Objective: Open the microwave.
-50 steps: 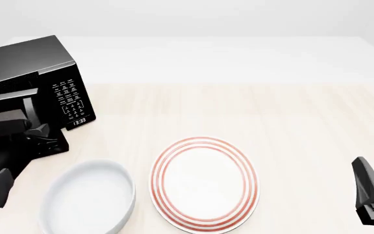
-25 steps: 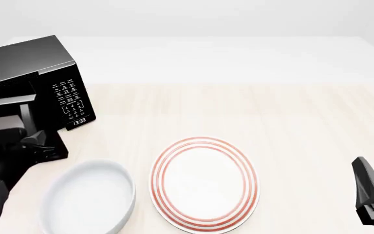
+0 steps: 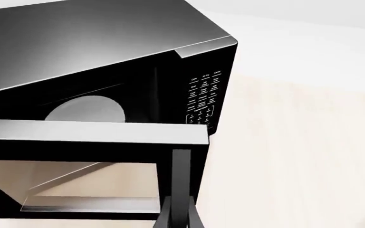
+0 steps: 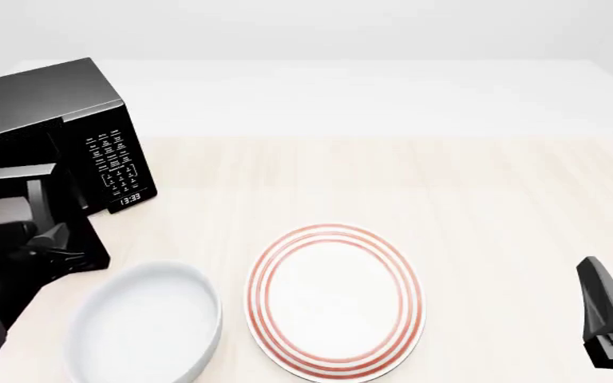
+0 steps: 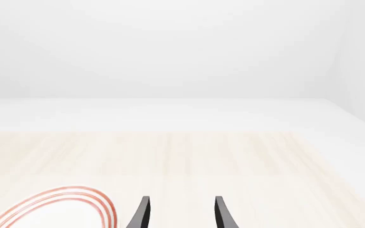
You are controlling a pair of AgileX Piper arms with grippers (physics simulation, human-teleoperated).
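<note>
Microwave (image 4: 67, 128) at far left of table (image 4: 392, 183), glossy black, keypad (image 4: 115, 163) and clock (image 4: 128, 198) facing front-right. Door (image 4: 13, 207) swung partly open toward the near side, glass panel see-through. In left wrist view, door (image 3: 87, 166) seen edge-on and ajar, white turntable (image 3: 86, 109) visible inside the cavity, keypad (image 3: 203, 97) on the right of the box. Vertical handle (image 3: 180, 180) runs down the door's free edge, right in front of the camera.

Left gripper (image 4: 57, 239) low at the door's free edge, touching or just beside the handle; jaws look clamped on handle, though fingertips mostly hidden by the door, so not certain. Only dark finger tips (image 3: 169, 219) at frame bottom in wrist view, either side of the handle.

Right gripper (image 4: 605, 315) at near right corner, well apart from everything, above bare table. Wrist view: right gripper (image 5: 179, 213) with fingers apart, nothing between them.

White bowl (image 4: 144, 323) near left, just in front of the door. Red-ringed plate (image 4: 334, 299) beside it, centre near edge; plate rim (image 5: 62, 202) also in right wrist view.
</note>
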